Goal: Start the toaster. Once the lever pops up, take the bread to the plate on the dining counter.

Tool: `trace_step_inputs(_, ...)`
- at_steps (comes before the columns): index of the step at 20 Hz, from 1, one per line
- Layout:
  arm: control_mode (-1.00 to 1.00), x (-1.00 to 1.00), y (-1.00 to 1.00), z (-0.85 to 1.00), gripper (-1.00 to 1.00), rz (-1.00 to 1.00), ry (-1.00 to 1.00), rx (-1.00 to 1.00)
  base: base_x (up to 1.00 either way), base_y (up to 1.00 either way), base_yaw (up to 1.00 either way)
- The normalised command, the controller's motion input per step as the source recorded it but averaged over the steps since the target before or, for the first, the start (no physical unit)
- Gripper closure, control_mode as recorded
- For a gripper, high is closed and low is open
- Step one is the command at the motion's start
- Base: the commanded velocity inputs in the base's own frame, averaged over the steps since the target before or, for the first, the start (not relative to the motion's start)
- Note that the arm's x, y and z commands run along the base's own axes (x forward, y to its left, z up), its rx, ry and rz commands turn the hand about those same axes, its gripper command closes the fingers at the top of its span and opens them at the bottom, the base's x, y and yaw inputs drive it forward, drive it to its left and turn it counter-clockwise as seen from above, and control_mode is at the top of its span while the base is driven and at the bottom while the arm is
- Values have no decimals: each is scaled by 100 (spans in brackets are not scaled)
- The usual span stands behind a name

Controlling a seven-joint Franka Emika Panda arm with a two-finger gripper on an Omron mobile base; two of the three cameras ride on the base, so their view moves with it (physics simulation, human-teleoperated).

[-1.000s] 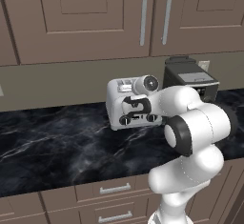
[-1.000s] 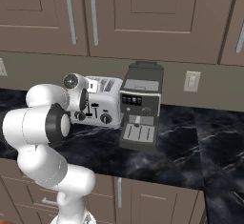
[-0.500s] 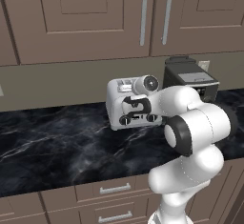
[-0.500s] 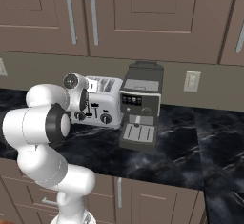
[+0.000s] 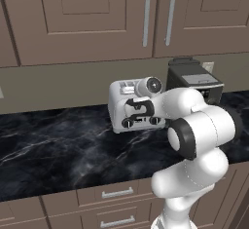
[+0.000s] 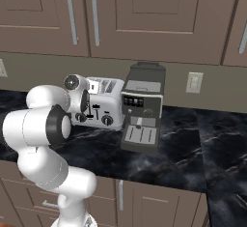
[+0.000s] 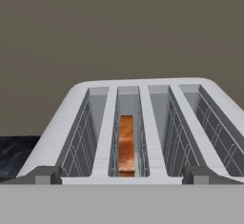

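The silver-white toaster (image 5: pixel 116 107) (image 6: pixel 110 106) stands on the black marble kitchen counter (image 5: pixel 58 150) against the wall. In the hand view I look down along the top of the toaster (image 7: pixel 153 123). The bread (image 7: pixel 126 144), orange-brown, sits low in the second slot from the left. My gripper (image 5: pixel 138 110) (image 6: pixel 87 107) (image 7: pixel 121 174) hovers at the toaster's front upper edge. It is open, its fingertips (image 7: pixel 45 174) wide apart with nothing between them. The plate and the dining counter are out of view.
A taller black coffee machine (image 5: pixel 194 79) (image 6: pixel 142 106) stands right beside the toaster on its right. Brown wall cabinets (image 5: pixel 97 18) hang above, and drawers (image 5: pixel 116 194) run below the counter edge. A wall outlet (image 6: pixel 194 82) is right of the coffee machine.
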Motion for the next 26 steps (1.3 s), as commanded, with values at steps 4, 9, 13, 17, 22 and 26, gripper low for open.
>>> trace_step_inputs(4, -100, 0, 0, 0, -100, 0, 0, 0, 0, 0, 0)
trace_step_inputs(9, -100, 0, 0, 0, -100, 0, 0, 0, 0, 0, 0)
trace_step_inputs(13, -100, 0, 0, 0, -100, 0, 0, 0, 0, 0, 0)
trace_step_inputs(17, -100, 0, 0, 0, -100, 0, 0, 0, 0, 0, 0)
trace_step_inputs(22, -100, 0, 0, 0, -100, 0, 0, 0, 0, 0, 0)
trace_step_inputs(26, -100, 0, 0, 0, -100, 0, 0, 0, 0, 0, 0)
